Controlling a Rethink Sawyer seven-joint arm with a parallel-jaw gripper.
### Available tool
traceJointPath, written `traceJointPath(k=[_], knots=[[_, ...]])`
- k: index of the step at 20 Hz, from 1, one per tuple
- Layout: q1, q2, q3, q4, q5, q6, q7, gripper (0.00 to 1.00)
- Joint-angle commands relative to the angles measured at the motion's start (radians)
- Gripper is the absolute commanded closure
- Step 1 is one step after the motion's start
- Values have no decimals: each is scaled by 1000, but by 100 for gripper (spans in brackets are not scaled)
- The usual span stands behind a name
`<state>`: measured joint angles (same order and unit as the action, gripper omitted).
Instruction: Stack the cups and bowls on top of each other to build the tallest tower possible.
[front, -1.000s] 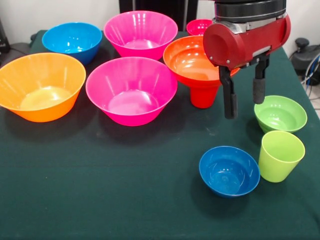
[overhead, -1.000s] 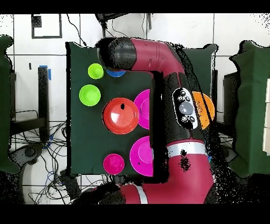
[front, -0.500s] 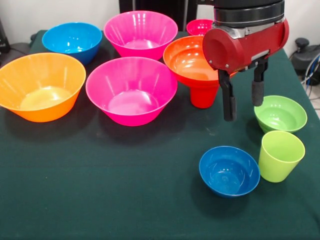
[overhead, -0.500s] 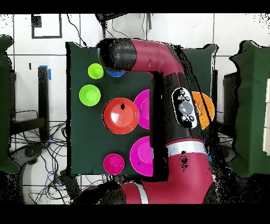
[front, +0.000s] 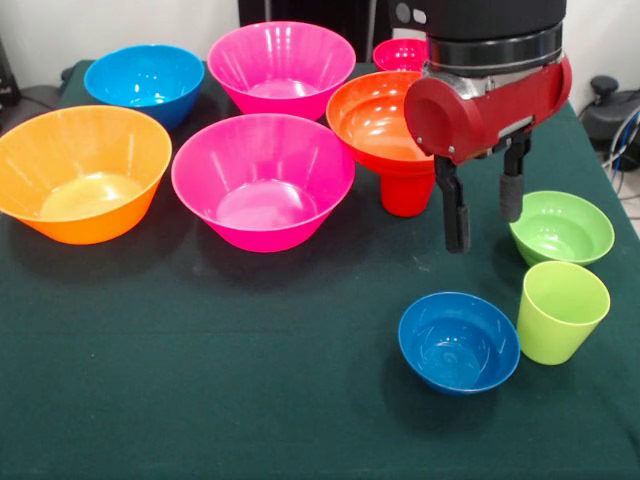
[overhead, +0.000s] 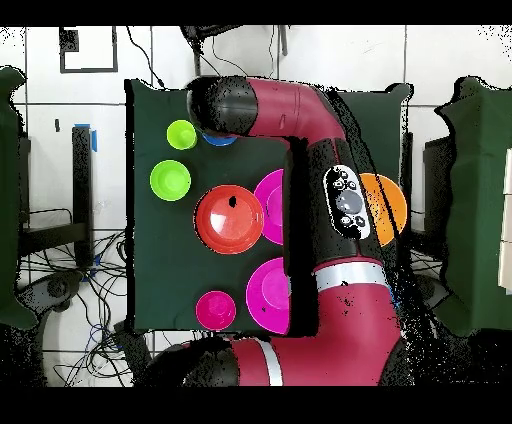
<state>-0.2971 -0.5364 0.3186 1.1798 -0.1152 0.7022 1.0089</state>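
Only the first step of the tower is seen as done: the wide red-orange bowl (front: 385, 118) is set on the rim of the red cup (front: 407, 190), and nothing is placed above it yet. This short stack stands just right of the middle of the tabletop (front: 200, 380).

The rest is left loose. The big yellow-orange bowl (front: 80, 170) is found at the left, with one big pink bowl (front: 262, 178) just beside it and the second pink bowl (front: 281, 66) behind. The mid-sized blue bowl (front: 145, 82) is placed at the far left corner. The small green bowl (front: 561, 227), the small blue bowl (front: 459, 341) and the lime-green cup (front: 561, 310) are gathered at the near right, each upright and empty. A small red bowl (front: 398, 53) is partly hidden behind the stack.

The gripper (front: 482, 208) is held in the air between the stack and the small green bowl, its fingers spread apart and empty. Most of the building is judged to remain, with eight pieces still to be lifted on.
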Motion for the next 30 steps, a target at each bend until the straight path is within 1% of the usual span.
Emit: traceJointPath(k=[1,4,7,12,21,30], knots=[[43,63,-14,-20,-48,56,105,0],[49,80,-7,-24,-46,48,97,0],[41,90,16,0,-41,19,76,0],[34,81,41,40,-26,2,69,0],[23,101,60,43,-24,-22,53,0],[26,112,95,62,4,-54,81,0]])
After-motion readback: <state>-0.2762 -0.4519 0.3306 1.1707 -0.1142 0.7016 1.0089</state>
